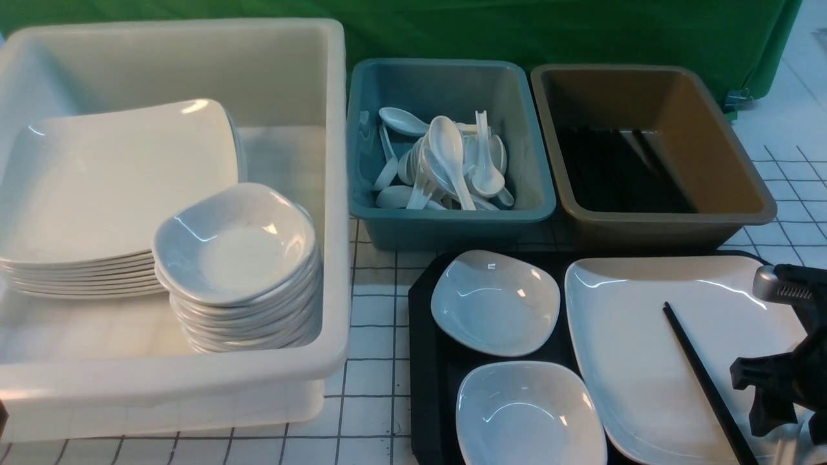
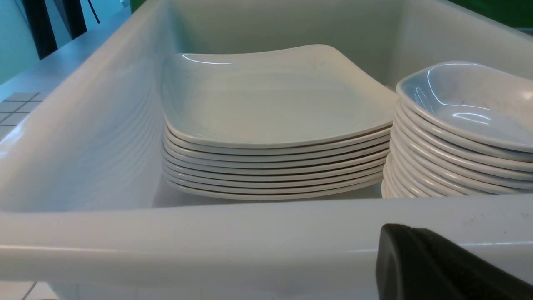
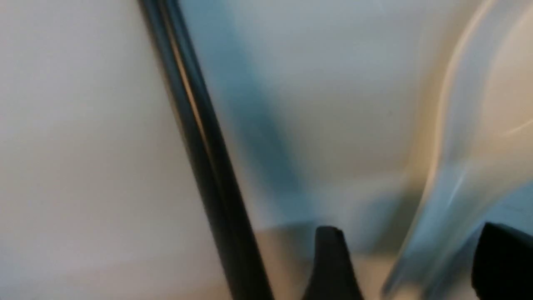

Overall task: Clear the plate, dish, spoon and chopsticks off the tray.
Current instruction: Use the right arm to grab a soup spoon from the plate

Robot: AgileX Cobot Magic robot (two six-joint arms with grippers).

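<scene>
Fingers (image 3: pixel 331 266) apart beside chopsticks (image 3: pixel 193 146), wrist-view only

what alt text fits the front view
A black tray holds two small dishes and a large white plate with chopsticks on it, right gripper over its edge. Behind: teal bin of spoons, brown bin, white tub of plates.

Three bins (image 1: pixel 452 226) back there, one tray (image 1: pixel 426 361), one big plate (image 1: pixel 633 349) and two small dishes (image 1: pixel 494 303) on it (spoons (image 1: pixel 446 161) heaped beyond counting).
</scene>
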